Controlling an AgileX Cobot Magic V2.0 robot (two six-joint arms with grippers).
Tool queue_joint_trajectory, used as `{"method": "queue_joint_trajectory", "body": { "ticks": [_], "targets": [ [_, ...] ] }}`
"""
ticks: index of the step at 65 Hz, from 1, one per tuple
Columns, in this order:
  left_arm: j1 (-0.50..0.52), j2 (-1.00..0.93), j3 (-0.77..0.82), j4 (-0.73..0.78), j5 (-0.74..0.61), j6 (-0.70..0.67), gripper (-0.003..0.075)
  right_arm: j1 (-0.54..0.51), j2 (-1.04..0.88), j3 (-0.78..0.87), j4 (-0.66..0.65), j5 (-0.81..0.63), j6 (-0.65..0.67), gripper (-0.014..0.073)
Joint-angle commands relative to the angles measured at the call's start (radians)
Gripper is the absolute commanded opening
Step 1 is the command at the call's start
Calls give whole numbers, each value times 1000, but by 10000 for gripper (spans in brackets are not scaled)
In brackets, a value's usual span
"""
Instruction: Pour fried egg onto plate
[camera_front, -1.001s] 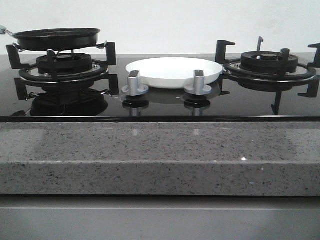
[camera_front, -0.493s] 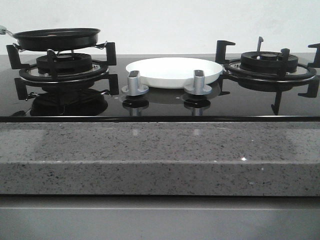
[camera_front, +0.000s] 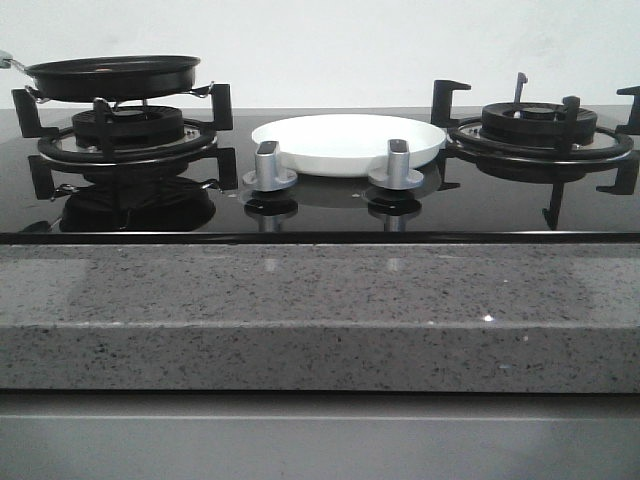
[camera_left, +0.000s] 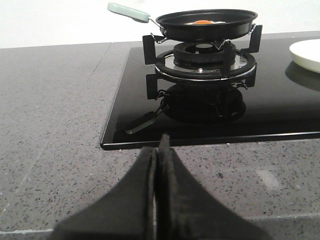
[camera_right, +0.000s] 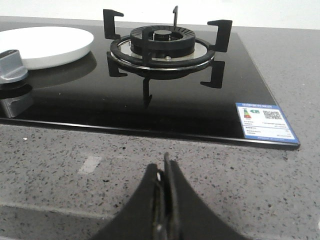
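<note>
A black frying pan (camera_front: 113, 76) with a pale green handle (camera_left: 127, 11) rests on the left burner. The fried egg (camera_left: 202, 22) shows as a thin pale sliver with an orange spot just above the pan's rim in the left wrist view. The white plate (camera_front: 347, 143) lies on the black glass hob between the two burners; only part of it (camera_right: 45, 46) shows in each wrist view. My left gripper (camera_left: 159, 150) is shut and empty over the grey counter, short of the pan. My right gripper (camera_right: 164, 167) is shut and empty over the counter before the right burner.
Two silver knobs (camera_front: 270, 166) (camera_front: 396, 165) stand in front of the plate. The right burner (camera_front: 538, 130) carries nothing, with black pan supports sticking up. A blue-and-white label (camera_right: 263, 121) is stuck on the hob's near right corner. The speckled grey counter (camera_front: 320, 310) surrounds the hob.
</note>
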Motion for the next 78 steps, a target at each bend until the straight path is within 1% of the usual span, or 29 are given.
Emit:
{"method": "queue_joint_trajectory", "body": {
  "ticks": [1, 11, 15, 22, 27, 31, 36, 44, 50, 61, 65, 69, 71, 72, 75, 78],
  "targets": [
    [2, -16, 6, -8, -95, -10, -19, -5, -20, -4, -15, -78, -3, -67],
    [2, -16, -17, -12, -170, -11, -20, -5, -20, -40, -15, -94, -3, -67],
    [2, -16, -54, -37, -161, -12, -20, -5, -19, -82, -25, -75, -3, -67],
    [2, 23, -172, -44, -119, -12, -20, -5, 19, -197, -53, -46, -3, -67],
    [2, 87, -271, -40, -57, -12, -20, -5, 83, -291, -56, -25, -3, -67],
    [2, 167, -344, -36, 3, -12, -20, -5, 153, -358, -56, -14, -3, -67],
    [2, 279, -442, -33, 42, -12, -20, -5, 241, -445, -56, 2, -3, -67],
    [2, 439, -546, -33, 32, -12, -20, -5, 403, -568, -56, 40, -3, -67],
    [2, 515, -592, -33, 23, -12, -19, -5, 488, -617, -56, 58, -3, -67],
    [2, 544, -603, -33, 11, -12, -11, -5, 558, -641, -56, 16, -3, -62],
    [2, 544, -603, -33, 2, -12, 31, -5, 558, -641, -56, 14, -3, -40],
    [2, 544, -603, -33, -11, -12, 125, -5, 557, -641, -56, 13, -3, 12],
    [2, 544, -603, -33, -14, -12, 195, -5, 557, -641, -56, 13, -3, 46],
    [2, 544, -603, -33, -15, -12, 240, -5, 557, -641, -56, 13, -3, 76],
    [2, 544, -603, -33, -15, -12, 337, -5, 557, -641, -56, 13, -3, 147],
    [2, 544, -603, -33, -19, -12, 431, -5, 557, -641, -56, 13, -3, 246]
  ]
}}
